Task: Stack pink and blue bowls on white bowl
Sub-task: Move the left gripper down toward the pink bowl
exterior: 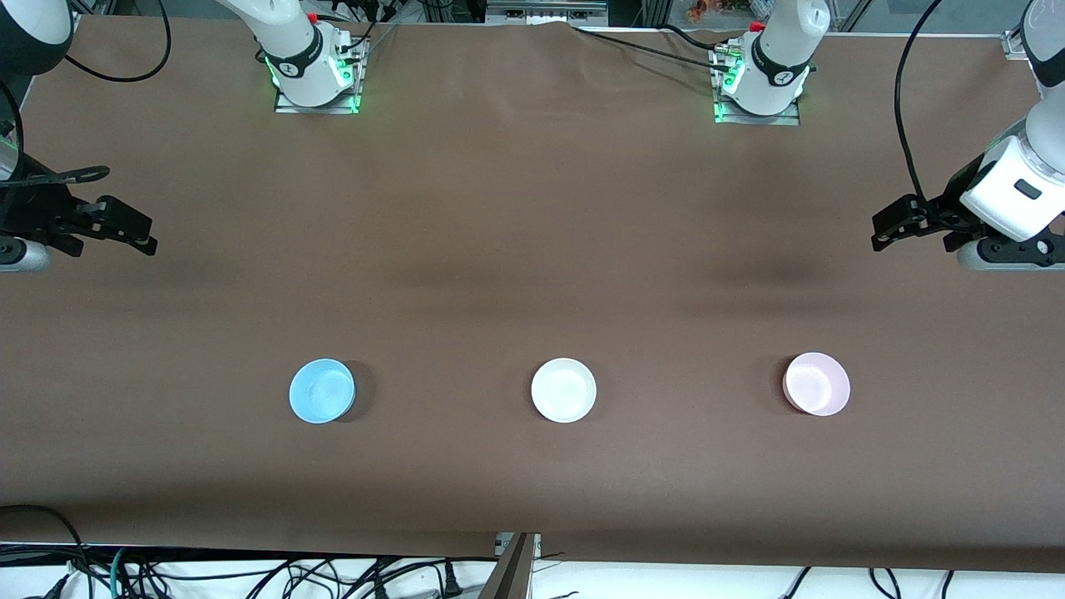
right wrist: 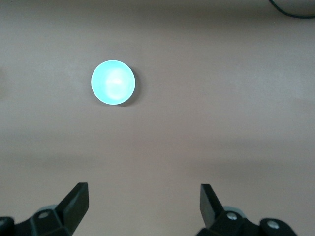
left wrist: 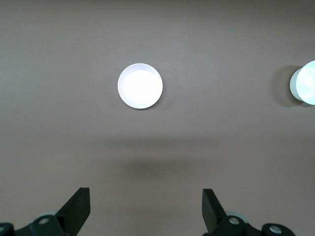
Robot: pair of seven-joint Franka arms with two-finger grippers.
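Note:
Three bowls stand apart in a row on the brown table, on the side near the front camera. The light blue bowl (exterior: 322, 390) is toward the right arm's end, the white bowl (exterior: 564, 389) in the middle, the pale pink bowl (exterior: 816, 383) toward the left arm's end. My left gripper (exterior: 884, 231) is open and empty over the table's left-arm end. Its wrist view (left wrist: 145, 192) shows the pink bowl (left wrist: 140, 86), washed out, and the white bowl (left wrist: 306, 82) at the edge. My right gripper (exterior: 143, 236) is open and empty over the right-arm end. Its wrist view (right wrist: 143, 188) shows the blue bowl (right wrist: 113, 82).
The two arm bases (exterior: 314, 71) (exterior: 761, 83) stand along the table's edge farthest from the front camera. Cables (exterior: 250, 574) hang below the edge nearest the camera. Bare brown cloth (exterior: 532, 233) lies between the bowls and the bases.

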